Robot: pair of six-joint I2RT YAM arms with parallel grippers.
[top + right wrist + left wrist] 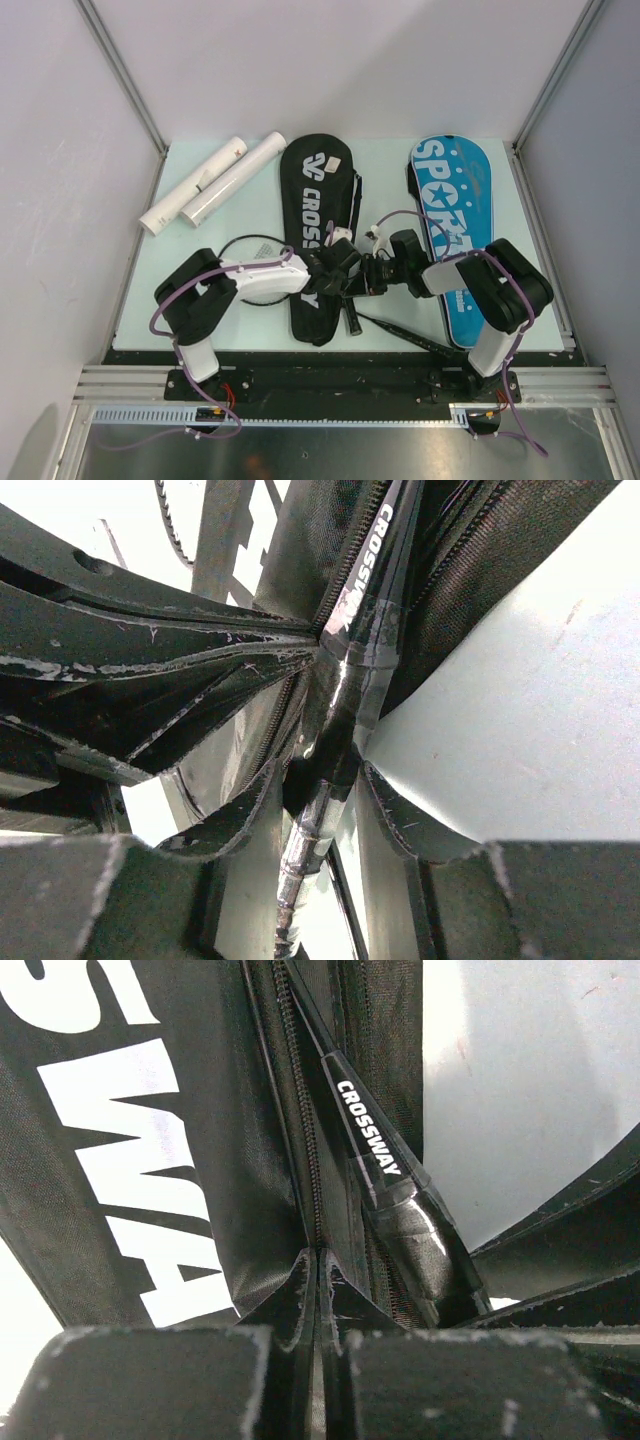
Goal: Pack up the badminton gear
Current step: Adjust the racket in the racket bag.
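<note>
Left tool is pinching the black cover, apparently at its zip, as right tool is straddling the half-sheathed racket, grip unclear; tubes, second racket lying unpacked

Far left on the table: left tube and right tube, side by side, slanting far-right. CROSSWAY bag at centre, running far to near. SPORT bag right of it, apart, near end under the right arm. One racket head lies left of the CROSSWAY bag, partly under the left arm. Second racket sits in that bag's right-side opening, handle sticking out near. Left gripper at the zip just left of it; right gripper has a finger on either side of the handle.
</note>
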